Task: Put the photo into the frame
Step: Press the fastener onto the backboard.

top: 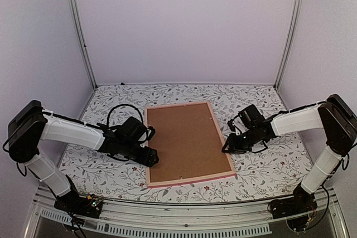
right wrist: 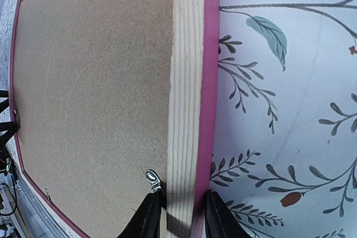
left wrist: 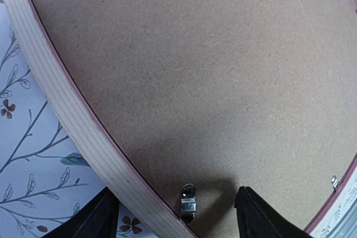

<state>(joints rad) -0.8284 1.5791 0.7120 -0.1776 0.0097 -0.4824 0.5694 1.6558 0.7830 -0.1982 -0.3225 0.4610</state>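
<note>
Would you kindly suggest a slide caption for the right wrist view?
Right gripper pinching the frame rail beside a metal clip, backing board fitted.

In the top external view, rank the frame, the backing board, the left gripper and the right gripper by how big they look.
1. frame: its pink rim encloses the board.
2. backing board: sits just inside that rim.
3. left gripper and right gripper: far smaller. They look about alike, so they are not ranked against each other.

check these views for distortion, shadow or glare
top view: soft even light, frame sharp, no glare; left wrist: lens bends the frame into a curve, shadow around the clip; right wrist: frame nearly straight, wood grain sharp, small shadow at the bottom
</note>
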